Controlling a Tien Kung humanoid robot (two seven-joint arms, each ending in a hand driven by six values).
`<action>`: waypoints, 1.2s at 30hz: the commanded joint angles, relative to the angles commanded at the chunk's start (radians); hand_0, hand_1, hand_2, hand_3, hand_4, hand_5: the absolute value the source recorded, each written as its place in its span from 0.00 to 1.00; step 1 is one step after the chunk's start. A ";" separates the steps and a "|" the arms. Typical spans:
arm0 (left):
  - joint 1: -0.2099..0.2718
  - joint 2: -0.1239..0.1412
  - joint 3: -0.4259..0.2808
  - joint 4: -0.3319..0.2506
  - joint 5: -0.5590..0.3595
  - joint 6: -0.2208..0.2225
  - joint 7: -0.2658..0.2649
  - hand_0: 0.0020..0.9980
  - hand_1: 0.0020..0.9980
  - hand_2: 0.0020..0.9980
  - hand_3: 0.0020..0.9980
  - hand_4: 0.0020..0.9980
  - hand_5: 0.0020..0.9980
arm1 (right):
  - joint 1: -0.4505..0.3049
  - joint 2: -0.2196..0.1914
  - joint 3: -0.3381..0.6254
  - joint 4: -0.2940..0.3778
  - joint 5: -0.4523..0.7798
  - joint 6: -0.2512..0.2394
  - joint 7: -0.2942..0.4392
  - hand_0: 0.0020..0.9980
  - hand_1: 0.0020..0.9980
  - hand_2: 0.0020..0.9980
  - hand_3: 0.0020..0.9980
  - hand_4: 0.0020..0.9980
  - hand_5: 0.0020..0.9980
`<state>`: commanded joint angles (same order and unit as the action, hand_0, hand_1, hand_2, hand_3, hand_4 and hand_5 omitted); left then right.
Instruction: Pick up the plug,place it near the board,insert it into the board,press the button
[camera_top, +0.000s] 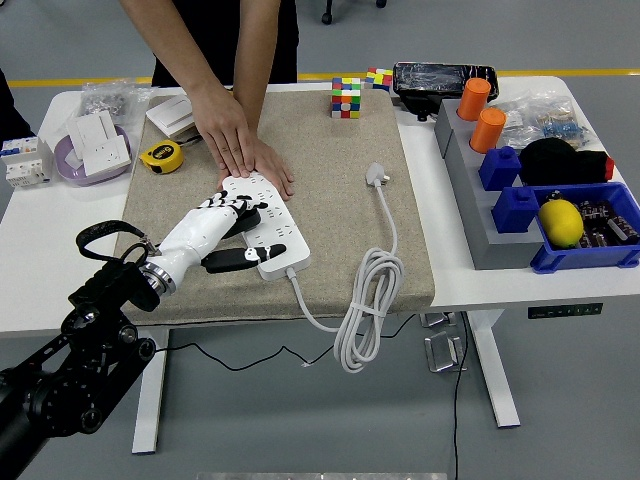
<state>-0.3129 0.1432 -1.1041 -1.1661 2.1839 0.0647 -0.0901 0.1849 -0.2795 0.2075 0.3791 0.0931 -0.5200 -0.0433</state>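
Note:
A white power strip (278, 232) lies on a beige mat (330, 130). My left hand (228, 238), white with black fingertips, reaches in from the lower left and rests over the strip's near left part. Its fingers curl on a black plug (244, 217) that sits on the strip's sockets, and its thumb (240, 258) lies along the strip's near edge. A person at the far side presses both hands (240, 145) flat on the strip's far end. The strip's own white plug (377, 175) lies loose on the mat to the right. My right arm is out of view.
The strip's white cable (365, 295) coils over the mat's front edge. A Rubik's cube (346, 97) stands at the mat's back, a yellow tape measure (161, 155) and a purple bowl (66, 160) at the left. A grey stand (470, 200) and a blue bin (595, 255) fill the right.

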 joint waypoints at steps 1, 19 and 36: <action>0.003 0.002 0.001 -0.012 -0.001 -0.001 0.001 1.00 0.97 0.93 0.87 1.00 1.00 | 0.000 0.000 0.000 0.000 0.000 0.000 0.000 0.81 0.76 0.73 0.75 1.00 1.00; 0.187 0.022 -0.017 -0.613 -0.045 -0.199 0.210 0.31 0.16 0.24 0.88 0.76 0.31 | -0.005 0.002 0.009 0.000 -0.004 0.000 0.000 0.81 0.76 0.73 0.75 1.00 1.00; 0.067 0.052 0.103 -0.412 0.085 -0.291 0.164 0.22 0.03 0.13 0.79 0.58 0.00 | -0.007 -0.001 -0.002 0.001 0.000 -0.001 -0.001 0.81 0.76 0.73 0.75 1.00 1.00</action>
<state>-0.2460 0.1948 -1.0014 -1.5778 2.2689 -0.2265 0.0739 0.1779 -0.2800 0.2056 0.3798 0.0933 -0.5208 -0.0444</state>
